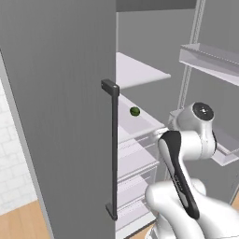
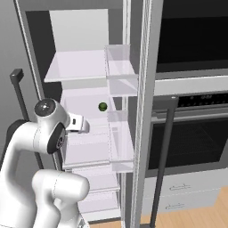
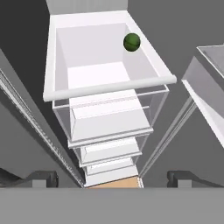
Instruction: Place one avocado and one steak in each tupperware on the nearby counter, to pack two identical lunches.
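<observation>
In the left base view the grey fridge door point(image 1: 60, 116) with its dark vertical handle point(image 1: 112, 149) is seen swung open at left, and a round green avocado point(image 1: 135, 111) is seen on a white shelf point(image 1: 144, 122) inside, with the arm's white elbow at lower right. In the right base view the avocado point(image 2: 103, 106) is seen on the shelf behind the gripper point(image 2: 82, 125), left of the clear door bins point(image 2: 121, 142) and the black oven point(image 2: 191, 138). In the hand view the fingertips point(image 3: 41, 178) are seen wide apart with nothing between them, and the avocado point(image 3: 131, 42) is seen well beyond them, near the far right corner of the white shelf point(image 3: 109, 85).

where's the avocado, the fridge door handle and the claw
avocado point(image 3: 131, 42): hand view, middle of the green fruit
fridge door handle point(image 1: 113, 154): left base view, midway down the dark bar
claw point(image 3: 113, 178): hand view, midway between its open fingertips
</observation>
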